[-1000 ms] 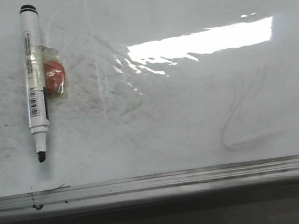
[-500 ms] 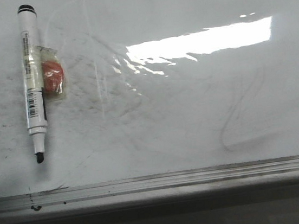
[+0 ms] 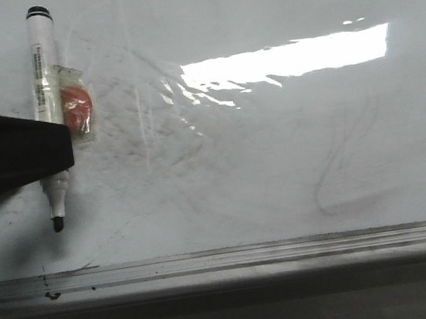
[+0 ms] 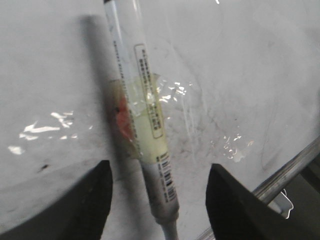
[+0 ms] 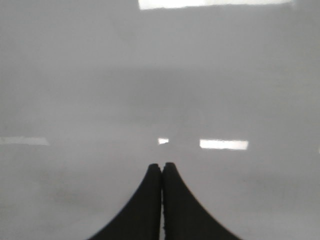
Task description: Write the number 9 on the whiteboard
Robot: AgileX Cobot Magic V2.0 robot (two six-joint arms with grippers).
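The whiteboard [image 3: 275,159] lies flat, smeared with grey erased marks; no black number 9 shows on it. A white uncapped marker [image 3: 42,64] lies at the board's left, tip [image 3: 57,223] toward the ledge, with an orange piece [image 3: 78,108] taped to its side. My left gripper [image 3: 48,148] reaches in from the left and covers the marker's lower barrel. In the left wrist view the gripper [image 4: 160,170] is open, its fingers standing apart on either side of the marker [image 4: 145,120]. My right gripper [image 5: 162,166] is shut and empty over a blank grey surface.
A grey metal ledge [image 3: 248,256] runs along the board's near edge. A faint grey erased squiggle [image 3: 338,167] sits at the right. Bright glare [image 3: 286,57] lies across the upper middle.
My left gripper has come in from the left edge and now lies over the marker's lower barrel. The marker has not moved.
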